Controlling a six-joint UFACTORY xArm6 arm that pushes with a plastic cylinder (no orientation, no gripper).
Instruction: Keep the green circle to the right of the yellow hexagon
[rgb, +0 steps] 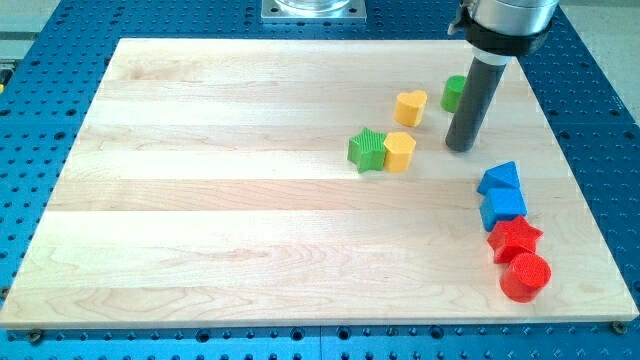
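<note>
Green circle sits right of the yellow hexagon, guarded by my tip.
My tip (460, 147), an end effector that grips nothing, stands just below the green circle (454, 93); the yellow hexagon (399, 152) touches a green star (367, 150) on the counter (200, 200).

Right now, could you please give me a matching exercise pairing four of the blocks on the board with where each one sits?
Blocks:
1. green circle
2. green star
3. yellow heart
4. red cylinder

Places:
A. touching the yellow hexagon on its left side in the view
B. nearest the view's bottom right corner of the board
C. partly hidden behind the rod, just above my tip
D. alone, above the yellow hexagon and left of the rod

Pairs: 1-C, 2-A, 3-D, 4-B
</note>
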